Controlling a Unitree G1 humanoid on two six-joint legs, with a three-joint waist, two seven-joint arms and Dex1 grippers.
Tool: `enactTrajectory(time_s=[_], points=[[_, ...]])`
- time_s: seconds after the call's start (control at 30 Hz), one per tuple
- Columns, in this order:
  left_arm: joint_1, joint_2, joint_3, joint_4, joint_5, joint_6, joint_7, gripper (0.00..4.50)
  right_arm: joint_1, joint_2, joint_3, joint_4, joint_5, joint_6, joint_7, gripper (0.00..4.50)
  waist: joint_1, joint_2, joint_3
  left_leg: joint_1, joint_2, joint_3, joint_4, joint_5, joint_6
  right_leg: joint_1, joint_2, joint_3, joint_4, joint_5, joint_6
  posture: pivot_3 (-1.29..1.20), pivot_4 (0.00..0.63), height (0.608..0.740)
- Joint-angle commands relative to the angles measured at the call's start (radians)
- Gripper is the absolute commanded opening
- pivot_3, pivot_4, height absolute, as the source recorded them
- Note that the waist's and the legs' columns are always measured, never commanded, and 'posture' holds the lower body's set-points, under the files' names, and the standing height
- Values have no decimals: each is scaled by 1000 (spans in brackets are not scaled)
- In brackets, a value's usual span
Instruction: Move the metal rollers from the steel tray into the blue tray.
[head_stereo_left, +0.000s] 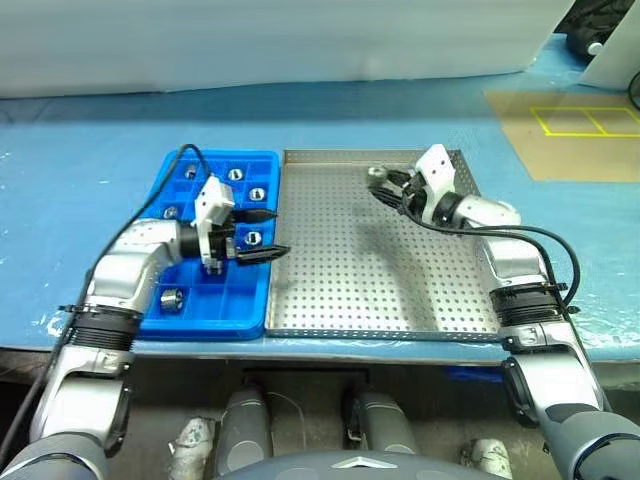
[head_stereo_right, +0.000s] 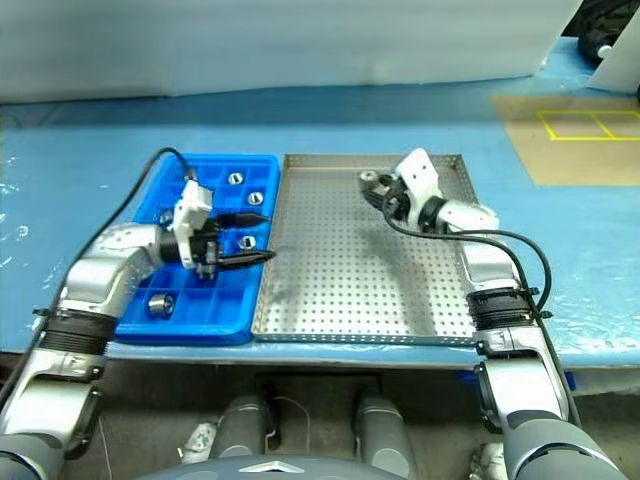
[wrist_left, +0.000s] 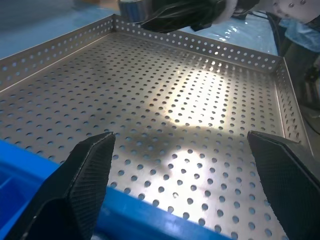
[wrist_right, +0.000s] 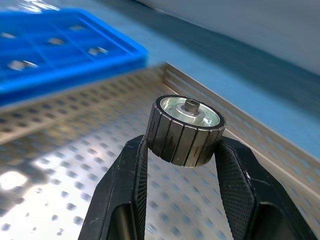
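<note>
The right gripper (wrist_right: 184, 150) pinches a ridged roller (wrist_right: 185, 131) above the steel tray (head_stereo_left: 380, 290); on those rounded flanks it could squirt out before the blue tray (head_stereo_left: 215, 315).

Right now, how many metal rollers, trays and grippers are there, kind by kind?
Metal rollers: 8 (7 visible in the blue tray, plus 1 held roller in the right gripper)
Trays: 2 (blue tray, steel tray)
Grippers: 2 (left gripper, right gripper)
Total: 12
</note>
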Motion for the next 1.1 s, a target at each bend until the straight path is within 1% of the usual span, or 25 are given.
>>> enactTrajectory(time_s=[0.03, 0.2, 0.27, 0.33, 0.47, 0.6, 0.73, 0.83, 0.93, 1.1], points=[[-6, 67, 72, -23, -24, -5, -19, 4500, 22, -27, 65, -132, 54, 73, 105, 1561, 9, 0, 0, 0, 0, 0, 0, 0, 0, 0, 0, 0, 0, 0, 0, -117, 150, 740], [77, 172, 125, -135, -47, 35, -36, 4500, -16, 1, 145, -131, 60, 74, 191, 1561, 20, 0, 0, 0, -1, 0, -2, 0, -1, -1, -2, 0, -2, 0, 0, -25, 150, 740], [137, 209, 158, -200, -76, 69, -38, 4500, -40, 12, 186, -113, 60, 64, 250, 1561, 24, 0, 0, 0, -1, 0, -4, 1, -1, -1, -2, 0, -2, 0, 0, 56, 150, 740], [205, 231, 212, -272, -117, 110, -19, 4500, -73, 44, 226, -89, 63, 53, 299, 1561, 28, 0, 0, 0, -1, -1, -4, 1, -2, -2, -2, 0, -2, 0, 0, 86, 150, 740], [331, 231, 303, -408, -193, 154, 15, 4500, -109, 86, 283, -42, 62, 38, 385, 1561, 47, 0, 0, -2, -1, -1, -5, 2, -3, -4, -2, -1, -1, -1, 0, 168, 150, 740], [534, 230, 406, -567, -252, 200, 43, 4500, -140, 151, 347, 68, 24, -29, 435, 1561, 69, -2, 0, -3, 0, -2, -6, 2, -3, -5, -3, -1, -2, -1, -1, 254, 150, 740], [661, 233, 480, -654, -293, 231, 69, 4500, -161, 184, 363, 123, 10, -69, 473, 1561, 106, -2, 1, -5, 4, -2, -7, 2, -4, -7, -3, -3, -2, -1, -1, 299, 150, 740], [779, 215, 535, -727, -317, 246, 86, 4500, -177, 212, 373, 163, 3, -90, 494, 1561, 123, -2, 1, -5, 4, -2, -6, 2, -4, -7, -3, -2, -2, -1, 0, 328, 150, 740], [826, 203, 550, -767, -339, 252, 118, 4500, -183, 222, 378, 191, -5, -105, 514, 1561, 137, -2, 1, -3, 4, -3, -7, 2, -4, -7, -3, -1, -2, -1, 0, 342, 150, 740], [832, 202, 526, -777, -345, 242, 150, 4500, -180, 226, 379, 209, -8, -96, 541, 1561, 156, -2, 1, -3, 4, -3, -8, 2, -4, -8, -3, -1, -2, -2, 0, 334, 150, 740]])
